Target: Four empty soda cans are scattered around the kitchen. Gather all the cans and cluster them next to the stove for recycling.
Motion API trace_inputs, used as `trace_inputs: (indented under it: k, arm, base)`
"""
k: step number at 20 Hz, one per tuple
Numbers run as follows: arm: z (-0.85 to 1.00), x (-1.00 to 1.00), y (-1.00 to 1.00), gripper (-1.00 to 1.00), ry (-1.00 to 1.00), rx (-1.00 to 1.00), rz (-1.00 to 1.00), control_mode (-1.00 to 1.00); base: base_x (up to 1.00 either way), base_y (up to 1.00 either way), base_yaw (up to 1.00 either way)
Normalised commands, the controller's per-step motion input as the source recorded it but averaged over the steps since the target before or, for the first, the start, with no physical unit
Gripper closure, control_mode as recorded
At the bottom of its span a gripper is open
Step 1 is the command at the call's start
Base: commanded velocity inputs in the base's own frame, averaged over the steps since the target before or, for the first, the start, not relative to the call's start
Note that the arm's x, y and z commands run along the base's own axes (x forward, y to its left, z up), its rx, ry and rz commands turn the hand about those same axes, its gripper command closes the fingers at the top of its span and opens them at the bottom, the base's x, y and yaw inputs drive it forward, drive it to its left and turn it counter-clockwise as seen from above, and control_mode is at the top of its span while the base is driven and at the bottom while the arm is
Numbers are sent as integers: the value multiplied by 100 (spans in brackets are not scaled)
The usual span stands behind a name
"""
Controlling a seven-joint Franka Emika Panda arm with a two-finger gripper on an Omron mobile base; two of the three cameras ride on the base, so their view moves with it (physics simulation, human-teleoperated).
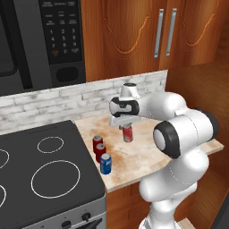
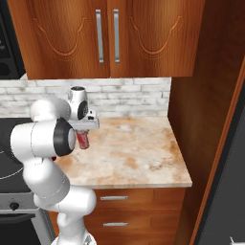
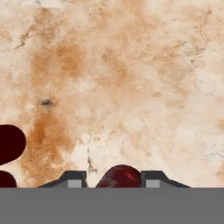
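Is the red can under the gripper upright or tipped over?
Upright: the red can stands vertical between the gripper's fingers, top up.

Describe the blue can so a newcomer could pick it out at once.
Start at the black stove, then go to the marble counter on its right. Three cans stand in a short row along the stove's edge; the blue can is nearest the counter's front. It is the only blue one; its two neighbours are red.

Red can [image 1: 127, 133] in fingers [image 1: 124, 128]; 3 cans [image 1: 101, 154] beside stove [image 1: 44, 174].
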Motion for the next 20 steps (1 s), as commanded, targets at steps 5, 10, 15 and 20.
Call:
trace_inputs:
  k: [5,10,15,20]
  arm:
    - [-11,-2,5,100,-11,3,14,-100]
    - [-1,22,5,100,-1,3,16,-100]
    - [1,26,27,100,2,3,19,-100]
    - [1,6,38,100,6,2,16,-100]
  base:
    - [0,0,0]
    - [0,0,0]
    - [0,0,0]
    - [0,0,0]
